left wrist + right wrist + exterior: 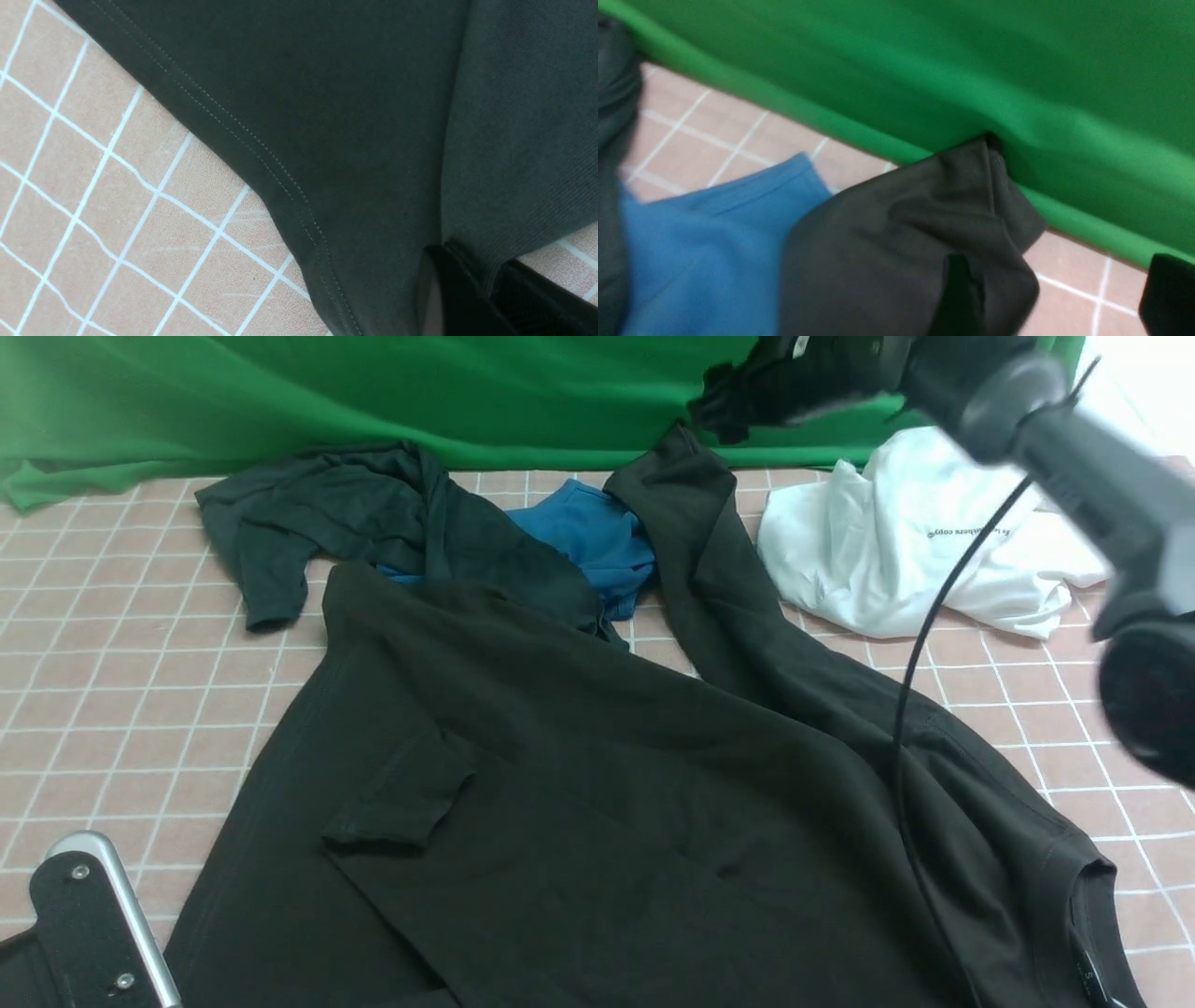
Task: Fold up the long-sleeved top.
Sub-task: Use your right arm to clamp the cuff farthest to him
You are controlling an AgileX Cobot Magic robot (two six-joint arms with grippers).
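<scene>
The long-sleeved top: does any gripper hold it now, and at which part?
The left gripper pinches a fold of the top near its stitched edge. The right gripper, open above the sleeve end, holds nothing.

The long-sleeved top [597, 784], plain brownish-black knit, lies spread and rumpled across the desk [112, 691], collar near right; 1 sleeve [719, 597] stretches far back, the other folded over its body.

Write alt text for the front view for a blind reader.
A dark long-sleeved top lies spread on a pink checked surface, one sleeve stretched toward the green backdrop, where the blurred right end effector hovers above its cuff.
</scene>
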